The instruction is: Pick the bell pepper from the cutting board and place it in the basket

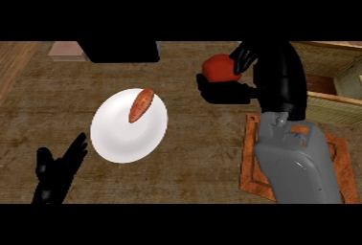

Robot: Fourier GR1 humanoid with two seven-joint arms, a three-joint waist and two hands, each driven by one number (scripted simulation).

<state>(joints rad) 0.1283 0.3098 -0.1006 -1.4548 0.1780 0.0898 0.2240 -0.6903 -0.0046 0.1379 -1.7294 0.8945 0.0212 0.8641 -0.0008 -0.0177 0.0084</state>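
Note:
A red bell pepper (pixel 220 68) is held up in my right hand (pixel 244 81), whose fingers and thumb curl round it, above the counter left of the basket. The wicker basket (pixel 332 103) stands at the right edge, partly cut off by the view. The orange-brown cutting board (pixel 254 167) lies under my right forearm, mostly hidden by it. My left hand (pixel 58 172) rests open at the lower left, fingers up.
A white plate (pixel 124 139) with a carrot (pixel 141 104) on it sits left of centre. A dark box (pixel 120 51) and a pinkish block (pixel 67 50) stand at the far edge of the wooden counter.

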